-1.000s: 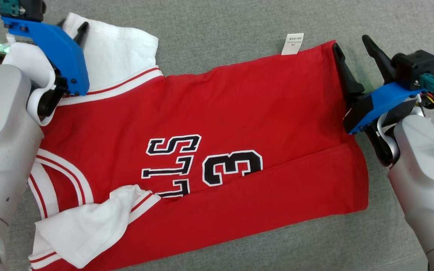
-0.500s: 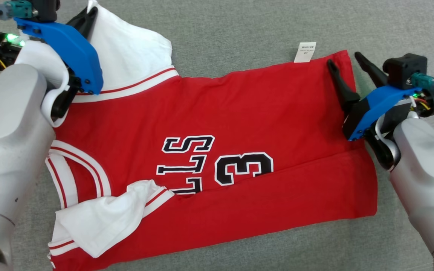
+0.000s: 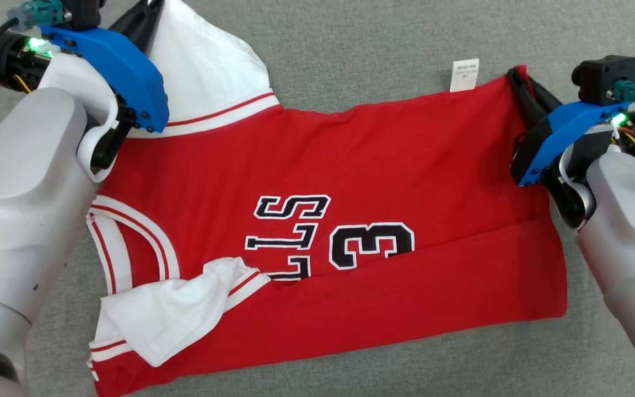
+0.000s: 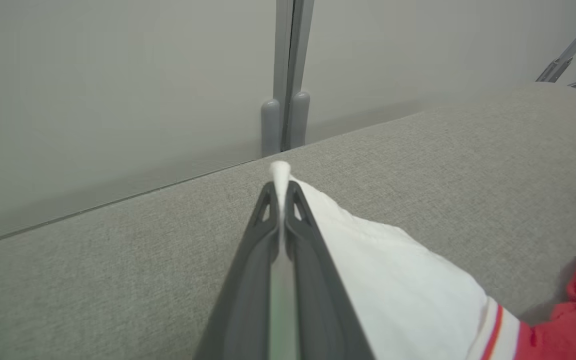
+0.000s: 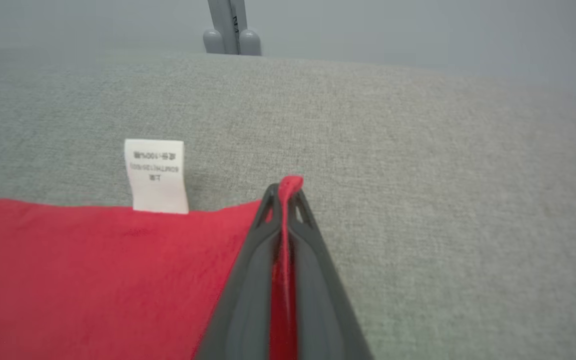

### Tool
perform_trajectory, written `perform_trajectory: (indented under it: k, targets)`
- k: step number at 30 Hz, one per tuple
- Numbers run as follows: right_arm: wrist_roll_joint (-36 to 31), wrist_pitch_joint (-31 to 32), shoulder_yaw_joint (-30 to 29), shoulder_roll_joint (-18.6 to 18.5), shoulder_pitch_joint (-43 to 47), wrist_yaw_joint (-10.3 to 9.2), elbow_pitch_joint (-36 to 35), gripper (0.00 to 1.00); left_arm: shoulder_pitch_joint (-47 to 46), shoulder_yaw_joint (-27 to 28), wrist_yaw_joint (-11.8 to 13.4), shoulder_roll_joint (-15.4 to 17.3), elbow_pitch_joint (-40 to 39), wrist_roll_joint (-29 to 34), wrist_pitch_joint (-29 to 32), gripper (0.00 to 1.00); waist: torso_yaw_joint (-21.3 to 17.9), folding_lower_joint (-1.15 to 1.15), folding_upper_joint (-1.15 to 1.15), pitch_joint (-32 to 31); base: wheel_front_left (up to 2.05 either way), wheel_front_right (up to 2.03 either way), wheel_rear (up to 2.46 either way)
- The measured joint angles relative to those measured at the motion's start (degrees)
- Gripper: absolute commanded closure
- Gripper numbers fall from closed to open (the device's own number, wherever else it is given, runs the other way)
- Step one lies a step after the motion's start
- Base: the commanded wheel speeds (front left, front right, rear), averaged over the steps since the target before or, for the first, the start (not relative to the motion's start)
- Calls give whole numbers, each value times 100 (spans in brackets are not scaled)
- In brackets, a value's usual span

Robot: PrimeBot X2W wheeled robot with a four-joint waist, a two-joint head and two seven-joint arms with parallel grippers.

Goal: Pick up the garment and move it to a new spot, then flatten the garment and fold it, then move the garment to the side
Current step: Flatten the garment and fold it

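Note:
The garment [image 3: 317, 182] is a red jersey with white sleeves, white-and-red trim and black lettering, spread sideways on grey fabric. My left gripper [image 3: 149, 11] is at the top left, shut on the far white sleeve [image 4: 393, 265]; white cloth pokes out between its fingertips [image 4: 280, 187]. On the right, my right gripper [image 3: 518, 77] is shut on the garment's far hem corner [image 5: 290, 182], and red cloth [image 5: 93, 275] runs between its fingers. The near white sleeve [image 3: 168, 314] lies crumpled on the red body.
A white care label [image 3: 463, 74] sticks out from the far hem, seen again in the right wrist view as a label [image 5: 155, 175]. The grey fabric surface [image 3: 350, 44] ends at a pale wall with a grey post [image 4: 288, 75] behind.
Both grippers have closed: the left on the white sleeve, the right on the hem corner. The head view has shifted, so the garment sits a little further right.

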Motion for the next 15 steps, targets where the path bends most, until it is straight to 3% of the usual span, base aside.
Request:
perform_trajectory:
  k: [8,15]
  targets:
    - [-96,-528,47,3,-38,0,294,100,53,-105,0,-47,-160,-156,-421,100,149,0,0,-230,0,0,0]
    - [-92,-845,8,-68,299,0,253,100,716,-156,13,307,-875,-246,-831,100,232,0,0,-445,0,0,0]
